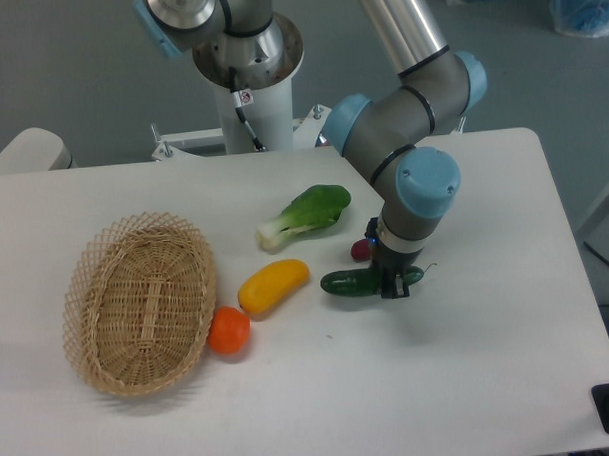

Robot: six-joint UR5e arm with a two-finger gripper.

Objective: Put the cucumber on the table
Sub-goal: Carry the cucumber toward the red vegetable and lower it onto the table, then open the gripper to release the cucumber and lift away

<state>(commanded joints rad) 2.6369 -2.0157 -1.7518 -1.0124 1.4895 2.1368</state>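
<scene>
Camera: white table (470, 382), grey floor (79, 76) behind.

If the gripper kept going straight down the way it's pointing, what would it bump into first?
Probably the table. The gripper points downward, shut on the cucumber, so the cucumber would likely touch the white top first. How high it hangs is unclear from this single view.

camera: one fixed view | looking down from above the table's (141, 424) near edge | facing the robot base (247, 65) | taking in the whole tabletop
</scene>
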